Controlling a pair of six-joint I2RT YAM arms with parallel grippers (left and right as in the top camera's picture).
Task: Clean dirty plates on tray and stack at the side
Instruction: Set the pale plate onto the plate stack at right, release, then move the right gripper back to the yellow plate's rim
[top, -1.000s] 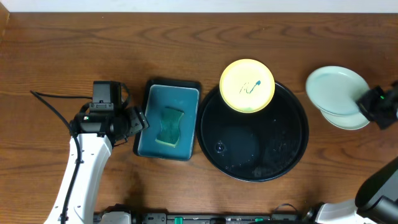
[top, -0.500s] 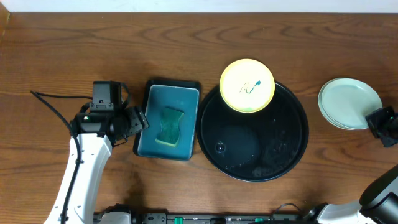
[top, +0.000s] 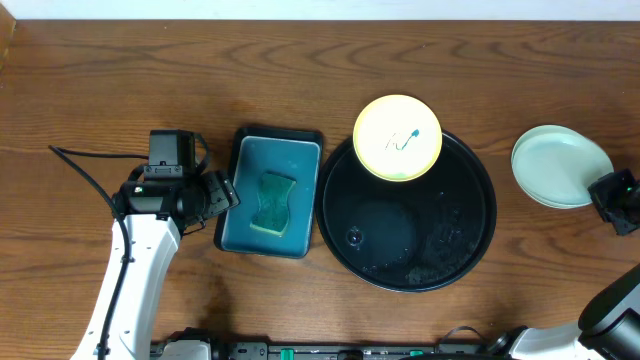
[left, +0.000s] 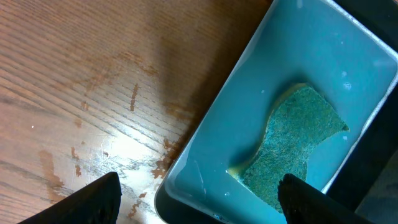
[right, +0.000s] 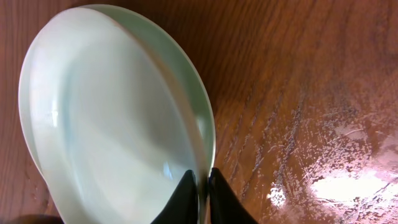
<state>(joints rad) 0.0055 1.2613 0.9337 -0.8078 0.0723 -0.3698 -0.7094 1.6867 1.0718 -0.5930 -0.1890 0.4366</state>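
Note:
Two pale mint plates (top: 560, 165) lie stacked on the bare wood right of the black tray (top: 400, 235). My right gripper (top: 615, 198) is at their near right rim. In the right wrist view its fingertips (right: 203, 177) pinch the rim of a mint plate (right: 106, 112). A pale yellow plate (top: 398, 137) with a small teal scribble rests on the tray's far rim. My left gripper (top: 222, 193) hangs open over the left edge of the teal tray (left: 267, 68), holding nothing.
The rectangular teal tray (top: 250, 160) left of the black tray holds a yellow-green sponge (top: 273, 203), which also shows in the left wrist view (left: 292, 143). Water drops glisten on the black tray's floor. Wet patches shine on the wood by the stacked plates.
The upper mint plate slid right and came more squarely over the lower one, with my right gripper moving along with it. The left arm has not moved.

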